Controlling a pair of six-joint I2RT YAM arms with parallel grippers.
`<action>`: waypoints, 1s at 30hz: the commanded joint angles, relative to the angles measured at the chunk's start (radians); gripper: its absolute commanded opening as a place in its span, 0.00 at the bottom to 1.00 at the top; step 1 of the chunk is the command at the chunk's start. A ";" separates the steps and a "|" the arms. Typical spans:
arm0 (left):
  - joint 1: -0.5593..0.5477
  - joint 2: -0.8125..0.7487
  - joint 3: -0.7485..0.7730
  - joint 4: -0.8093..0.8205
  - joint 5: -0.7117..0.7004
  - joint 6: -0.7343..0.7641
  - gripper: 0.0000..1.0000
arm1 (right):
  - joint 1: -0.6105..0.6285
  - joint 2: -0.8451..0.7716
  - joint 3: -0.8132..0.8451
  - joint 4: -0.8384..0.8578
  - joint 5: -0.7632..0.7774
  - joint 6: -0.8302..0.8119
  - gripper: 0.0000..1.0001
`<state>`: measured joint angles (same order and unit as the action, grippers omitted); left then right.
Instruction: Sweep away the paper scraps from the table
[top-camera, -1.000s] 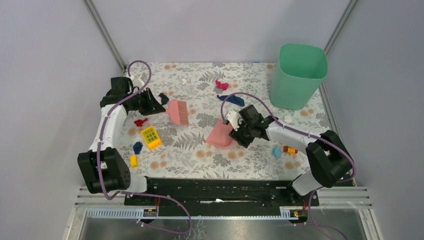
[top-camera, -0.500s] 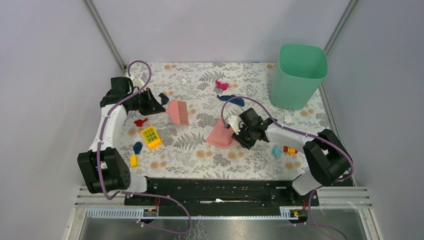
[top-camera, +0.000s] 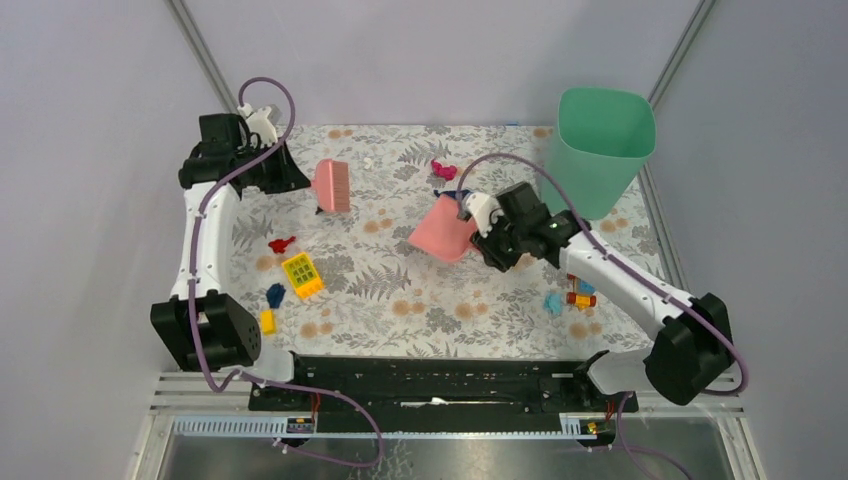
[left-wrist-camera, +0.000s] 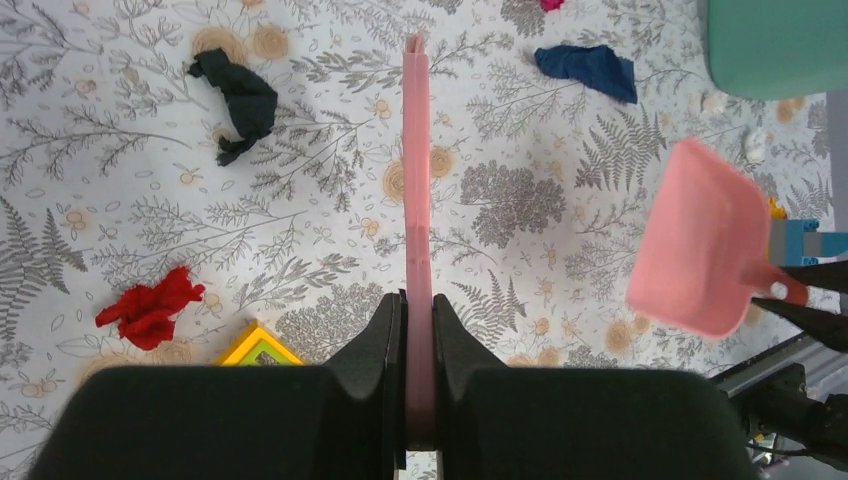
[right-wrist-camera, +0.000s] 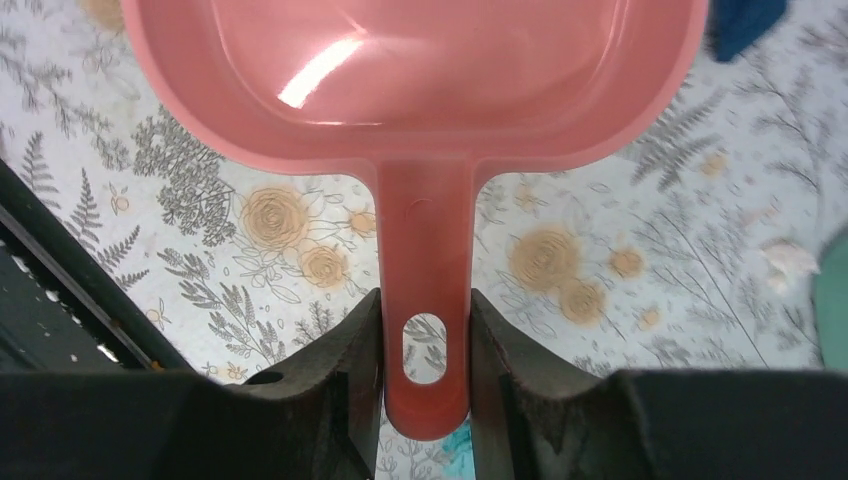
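My left gripper (top-camera: 292, 181) is shut on the handle of a pink brush (top-camera: 332, 186), held edge-on in the left wrist view (left-wrist-camera: 417, 150) above the table (top-camera: 400, 300). My right gripper (top-camera: 487, 236) is shut on the handle of the pink dustpan (top-camera: 444, 228), whose scoop fills the right wrist view (right-wrist-camera: 410, 70). Paper scraps lie around: magenta (top-camera: 443, 171), red (top-camera: 282, 243), dark blue (top-camera: 275, 294) and cyan (top-camera: 553, 302). Another dark blue one (left-wrist-camera: 588, 70) lies just behind the dustpan, and a dark wad (left-wrist-camera: 235, 95) sits left of the brush.
A green bin (top-camera: 597, 150) stands at the back right, close to the right arm. A yellow studded brick (top-camera: 302, 275) and a small yellow brick (top-camera: 267, 321) lie front left. A toy-brick vehicle (top-camera: 580, 293) sits by the cyan scrap. A black rail (top-camera: 430, 375) runs along the near edge.
The left arm has carried the brush back and to the left, near the dark wad. The right arm has lifted the dustpan near the magenta and dark blue scraps.
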<state>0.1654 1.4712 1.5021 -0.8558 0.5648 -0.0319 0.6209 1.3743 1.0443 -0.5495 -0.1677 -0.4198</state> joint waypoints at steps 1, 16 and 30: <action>0.000 0.017 0.061 -0.018 0.025 0.034 0.00 | -0.124 -0.052 0.116 -0.099 -0.038 0.108 0.00; -0.410 0.104 -0.150 0.124 0.541 -0.036 0.00 | -0.320 -0.056 0.493 -0.078 0.116 0.313 0.00; -0.807 0.406 -0.041 0.289 0.663 -0.094 0.00 | -0.345 -0.045 0.563 -0.135 0.180 0.223 0.00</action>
<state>-0.5518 1.8431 1.3933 -0.7124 1.1217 -0.0654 0.2859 1.3270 1.5459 -0.6674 -0.0040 -0.1505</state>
